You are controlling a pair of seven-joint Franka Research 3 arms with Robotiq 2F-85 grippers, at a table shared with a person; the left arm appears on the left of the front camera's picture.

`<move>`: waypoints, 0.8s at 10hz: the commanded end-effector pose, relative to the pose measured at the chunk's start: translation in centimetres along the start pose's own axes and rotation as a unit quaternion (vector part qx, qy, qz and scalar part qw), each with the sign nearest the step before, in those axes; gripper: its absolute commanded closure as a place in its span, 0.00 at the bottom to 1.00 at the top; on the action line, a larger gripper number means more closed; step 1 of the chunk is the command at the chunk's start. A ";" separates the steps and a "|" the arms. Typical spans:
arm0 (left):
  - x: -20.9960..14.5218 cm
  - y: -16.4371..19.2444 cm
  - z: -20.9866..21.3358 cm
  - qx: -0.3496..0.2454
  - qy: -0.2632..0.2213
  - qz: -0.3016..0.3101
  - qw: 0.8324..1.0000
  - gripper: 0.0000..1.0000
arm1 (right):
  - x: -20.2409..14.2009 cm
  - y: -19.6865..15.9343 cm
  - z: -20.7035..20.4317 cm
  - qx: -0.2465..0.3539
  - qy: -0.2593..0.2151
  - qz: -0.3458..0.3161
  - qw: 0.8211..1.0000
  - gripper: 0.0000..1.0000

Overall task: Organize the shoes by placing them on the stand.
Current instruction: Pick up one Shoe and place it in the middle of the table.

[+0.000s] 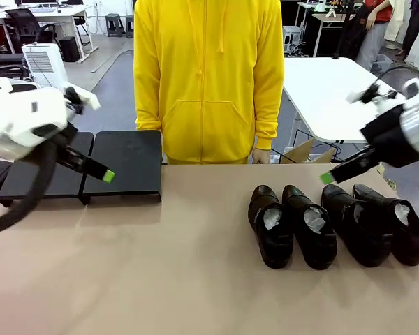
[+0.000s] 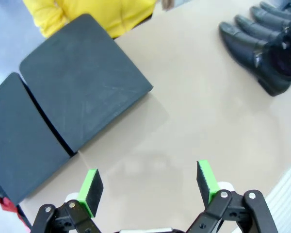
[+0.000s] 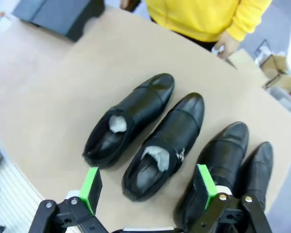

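Okay, nothing gripped yet: my left gripper (image 2: pixel 149 187) is spread wide and empty over bare table (image 2: pixel 194 126) just off the near edge of the stand (image 2: pixel 82 92). My right gripper (image 3: pixel 148 187) is equally spread and empty, hovering above the shoes (image 3: pixel 150 126). The step in hand, as I read it, is the first pick, and it belongs to the right arm. Plan: take the end shoe (image 1: pixel 270 227) nearest the stand, since its outer flank is free. Come straight down and close the pads across the narrow waist of the upper, not on the paper stuffing (image 3: pixel 117 124), which would just crush. Glossy leather looks slippery, so seat deep and lift level. The neighbour (image 1: pixel 309 227) sits very close (touching or not, I cannot tell), so the inner finger needs a clean gap. The shoes are on my right and the stand is well apart on my left, so it means a long reach across or a pass to the left arm. There are four shoes in a row, black and shiny with rounded toes pointing at the person in the yellow hoodie (image 1: pixel 208 77), pale crumpled paper in each opening. The stand is flat and matte black, two joined panels, carrying no shoes.
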State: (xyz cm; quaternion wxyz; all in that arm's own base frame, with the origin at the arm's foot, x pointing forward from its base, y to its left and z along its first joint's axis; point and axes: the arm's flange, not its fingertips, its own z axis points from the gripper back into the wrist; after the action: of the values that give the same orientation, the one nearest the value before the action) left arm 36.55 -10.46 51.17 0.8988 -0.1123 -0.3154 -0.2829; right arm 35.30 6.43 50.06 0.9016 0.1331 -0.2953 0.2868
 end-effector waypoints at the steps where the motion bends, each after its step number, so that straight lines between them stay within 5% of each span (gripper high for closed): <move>1: -0.7 2.2 3.1 -0.064 -0.009 0.000 0.998 0.00 | -1.6 -1.7 3.7 0.038 -0.006 0.018 0.999 0.00; 8: -4.4 6.1 8.0 -0.107 -0.015 0.065 0.992 0.00 | -9.5 -8.6 9.8 0.087 -0.072 -0.055 0.992 0.00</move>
State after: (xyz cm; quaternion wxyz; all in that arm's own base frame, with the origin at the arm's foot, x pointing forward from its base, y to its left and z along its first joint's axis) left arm 33.38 -1.50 54.18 0.9010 -0.2124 -0.2827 -0.2513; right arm 30.10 -7.76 52.07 0.8864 0.2246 -0.3183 0.2501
